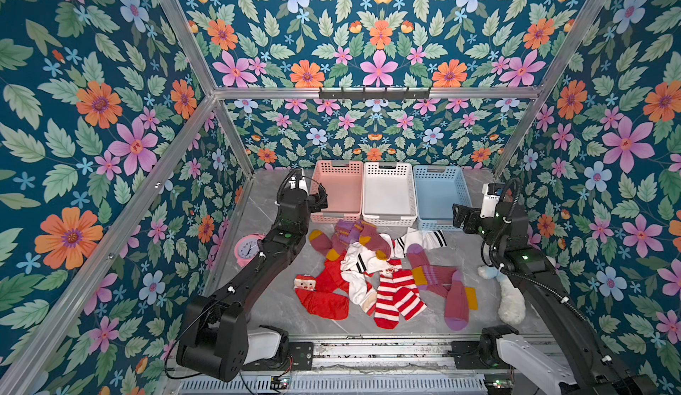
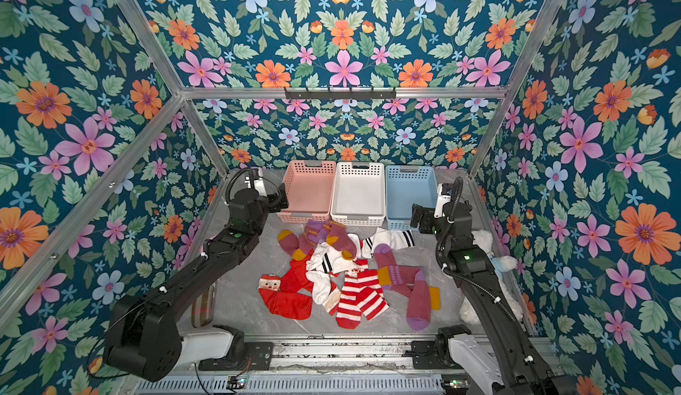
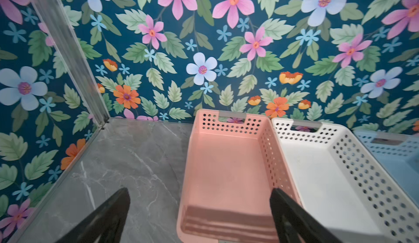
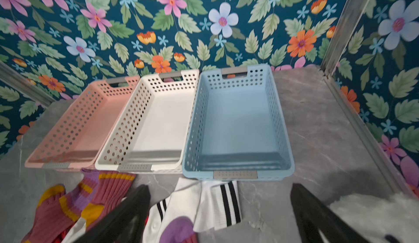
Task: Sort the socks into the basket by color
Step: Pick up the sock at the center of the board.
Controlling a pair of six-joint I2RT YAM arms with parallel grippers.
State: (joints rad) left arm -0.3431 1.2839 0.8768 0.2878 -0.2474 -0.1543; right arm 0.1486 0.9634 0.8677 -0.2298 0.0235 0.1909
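Loosely heaped, the socks (image 1: 383, 268) lay on the grey surface (image 1: 272, 301), just in front of the pink basket (image 1: 338, 168), white basket (image 1: 387, 170) and blue basket (image 1: 436, 174). The left claw (image 3: 199, 190) stood wide and held nothing, by the pink basket's near corner. The right claw (image 4: 221, 187) was also spread wide, above a black-banded sock (image 4: 217, 203) beside the blue basket.

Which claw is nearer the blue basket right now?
Right. The right claw hovers at the near right corner of the blue basket; the left claw is at the pink basket, at the row's other end.
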